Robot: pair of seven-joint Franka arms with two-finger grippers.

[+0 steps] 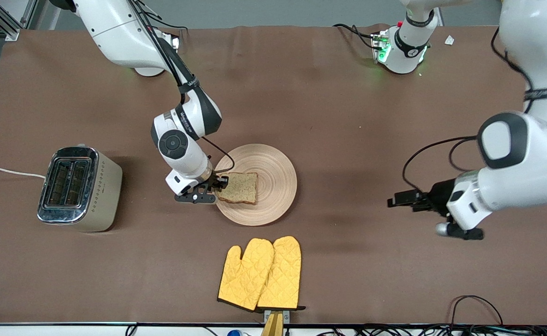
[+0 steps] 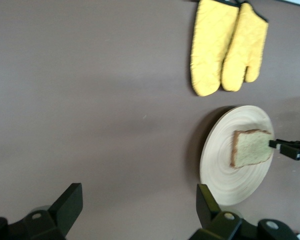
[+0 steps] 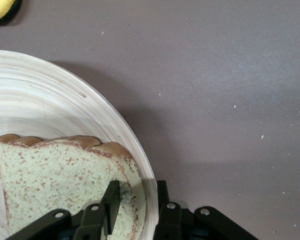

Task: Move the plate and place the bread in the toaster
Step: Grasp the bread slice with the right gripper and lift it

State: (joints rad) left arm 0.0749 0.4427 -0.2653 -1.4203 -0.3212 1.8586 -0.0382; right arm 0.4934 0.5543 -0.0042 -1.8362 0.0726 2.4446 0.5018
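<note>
The plate (image 1: 273,163) lies in the middle of the table with the bread (image 1: 241,186) on it, toward the rim at the right arm's end. My right gripper (image 1: 213,185) stands low at that rim. In the right wrist view one finger (image 3: 111,196) rests on the bread (image 3: 55,175) and the other is outside the plate (image 3: 40,100), so the gripper (image 3: 137,189) is closing on the rim. The toaster (image 1: 80,189) stands at the right arm's end, slots up. My left gripper (image 1: 423,212) moves open and empty over bare table at the left arm's end; its wrist view (image 2: 139,195) shows the plate (image 2: 225,165) farther off.
A pair of yellow oven mitts (image 1: 262,273) lies nearer to the front camera than the plate, close to the table's front edge, and also shows in the left wrist view (image 2: 227,47). The toaster's white cord (image 1: 7,171) runs off the table's end. A brown cloth covers the table.
</note>
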